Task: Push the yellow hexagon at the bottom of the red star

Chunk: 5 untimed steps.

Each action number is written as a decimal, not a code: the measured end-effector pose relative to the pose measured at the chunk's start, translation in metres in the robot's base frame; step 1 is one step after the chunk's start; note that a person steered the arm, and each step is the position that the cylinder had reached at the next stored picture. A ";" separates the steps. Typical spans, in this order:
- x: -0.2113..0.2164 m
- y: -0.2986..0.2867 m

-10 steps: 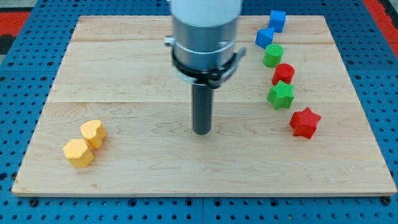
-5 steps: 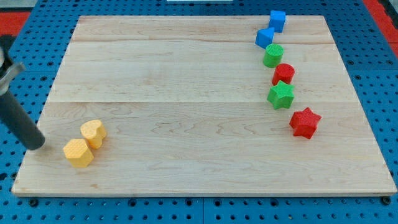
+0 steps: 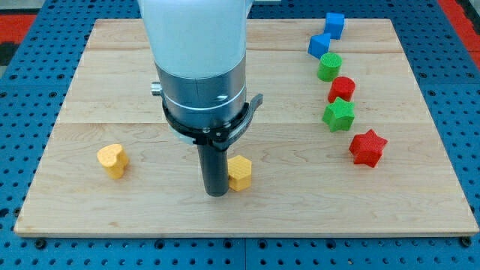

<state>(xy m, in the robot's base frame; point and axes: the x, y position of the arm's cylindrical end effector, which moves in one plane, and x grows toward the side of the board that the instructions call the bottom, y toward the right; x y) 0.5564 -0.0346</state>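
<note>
The yellow hexagon (image 3: 240,173) lies on the wooden board (image 3: 135,217), low in the middle. My tip (image 3: 217,193) stands right against the hexagon's left side, touching it. The red star (image 3: 367,147) lies at the view's right, well to the right of the hexagon and slightly higher. The arm's body hides part of the board above the tip.
A yellow heart-shaped block (image 3: 112,160) lies at the left. Up the right side run a green star (image 3: 338,115), a red cylinder (image 3: 342,89), a green cylinder (image 3: 328,67) and a blue triangle and a blue cube.
The yellow hexagon has slid from beside the yellow heart at the left to the board's lower middle. My tip came from the left edge and is now against its left side.
</note>
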 end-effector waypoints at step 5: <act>-0.038 -0.003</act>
<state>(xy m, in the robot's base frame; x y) 0.5188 -0.0380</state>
